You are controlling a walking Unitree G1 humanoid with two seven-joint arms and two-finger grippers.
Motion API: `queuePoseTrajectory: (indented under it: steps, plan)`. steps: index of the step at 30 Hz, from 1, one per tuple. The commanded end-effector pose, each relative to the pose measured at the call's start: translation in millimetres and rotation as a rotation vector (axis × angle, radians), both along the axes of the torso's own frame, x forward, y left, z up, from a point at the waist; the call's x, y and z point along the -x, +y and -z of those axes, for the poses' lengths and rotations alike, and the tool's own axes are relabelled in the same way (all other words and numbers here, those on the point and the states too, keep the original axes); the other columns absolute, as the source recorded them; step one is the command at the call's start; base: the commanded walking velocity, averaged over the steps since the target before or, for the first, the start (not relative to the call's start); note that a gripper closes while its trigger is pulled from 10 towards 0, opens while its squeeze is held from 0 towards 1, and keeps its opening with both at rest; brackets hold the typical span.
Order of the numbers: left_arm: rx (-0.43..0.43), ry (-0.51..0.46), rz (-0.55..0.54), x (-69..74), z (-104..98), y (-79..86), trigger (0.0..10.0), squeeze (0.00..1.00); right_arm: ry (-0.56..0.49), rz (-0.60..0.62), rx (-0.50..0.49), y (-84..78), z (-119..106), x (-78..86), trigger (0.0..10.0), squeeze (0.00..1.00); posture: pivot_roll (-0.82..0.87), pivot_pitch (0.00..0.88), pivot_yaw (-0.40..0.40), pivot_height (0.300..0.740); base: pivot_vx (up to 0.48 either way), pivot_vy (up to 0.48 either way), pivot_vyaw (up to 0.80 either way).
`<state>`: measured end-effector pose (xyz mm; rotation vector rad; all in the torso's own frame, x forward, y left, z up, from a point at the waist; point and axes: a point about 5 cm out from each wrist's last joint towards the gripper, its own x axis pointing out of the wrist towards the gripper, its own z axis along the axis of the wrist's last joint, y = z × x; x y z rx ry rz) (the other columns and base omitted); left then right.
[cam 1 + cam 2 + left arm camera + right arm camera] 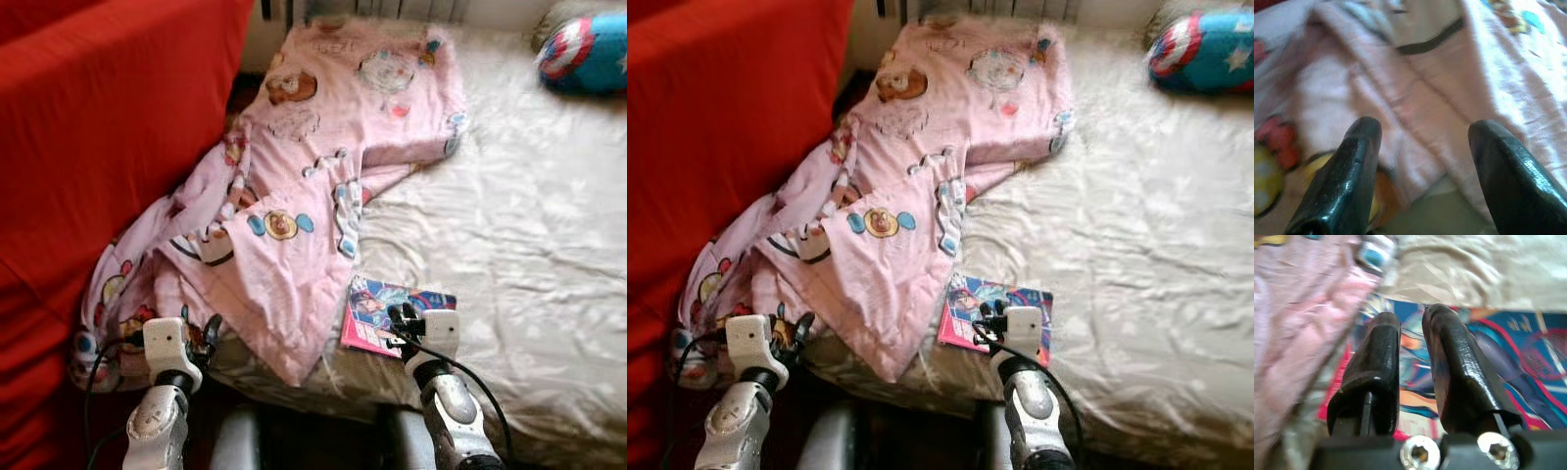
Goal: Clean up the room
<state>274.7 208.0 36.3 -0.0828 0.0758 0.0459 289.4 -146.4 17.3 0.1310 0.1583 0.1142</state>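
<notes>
The bed [549, 245], covered by a creased cream sheet, stretches ahead of both claws and off to the right of the right one. A red sofa [108, 147] stands to the left of the left claw. A pink blanket [294, 196] printed with cartoon figures lies crumpled ahead of the left claw, running from the far end of the bed down over its near left corner and against the sofa. Far ahead and to the right of the right claw lies a blue cushion [588, 54] with a red-and-white shield and star. A colourful comic book [377, 308] lies flat on the sheet at the near edge of the bed, its left side just beside the blanket's hem.

The left claw [1422, 129] has its two black fingers spread wide apart, holding nothing; it hovers close over the blanket's folds at the bed's near left corner. Its silver arm reaches up and forward from below.

The right claw [1410, 323] has its fingers drawn nearly together with only a thin gap, nothing between them. Its tips sit right over the comic book's cover; whether they touch it cannot be told. The right arm rises from below, angled slightly leftward.
</notes>
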Motion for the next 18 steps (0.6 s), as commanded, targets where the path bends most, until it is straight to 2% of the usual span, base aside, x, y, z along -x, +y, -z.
queuePoseTrajectory:
  steps: [1,4,7,12,18]
  plan:
    - [0.011,0.036,0.009,6.3,8,-3.0,10.0,0.00,0.041,0.040,-0.001,-7.0,11,10.5,10.0,0.00,0.01,0.197,0.023,0.601,0.000,0.000,0.00]
    - [0.009,0.039,0.012,7.8,9,-2.7,10.0,0.00,0.043,0.056,0.008,-8.6,11,11.1,10.0,0.00,0.01,0.207,0.028,0.601,0.000,0.000,0.00]
    - [0.006,0.042,0.016,9.6,9,-1.9,10.0,0.00,0.092,0.080,0.033,-10.8,17,12.8,10.0,0.00,0.01,0.214,0.032,0.591,0.000,0.000,0.00]
    - [0.003,0.044,0.021,10.3,9,-2.3,10.0,0.00,0.073,0.088,0.027,-13.1,16,13.8,10.0,0.00,0.01,0.225,0.039,0.566,0.000,0.000,0.00]
    - [-0.005,0.047,0.027,11.7,9,-1.9,10.0,0.00,0.075,0.125,0.027,-18.1,14,11.8,10.0,0.00,0.02,0.236,0.043,0.566,0.000,0.000,0.00]
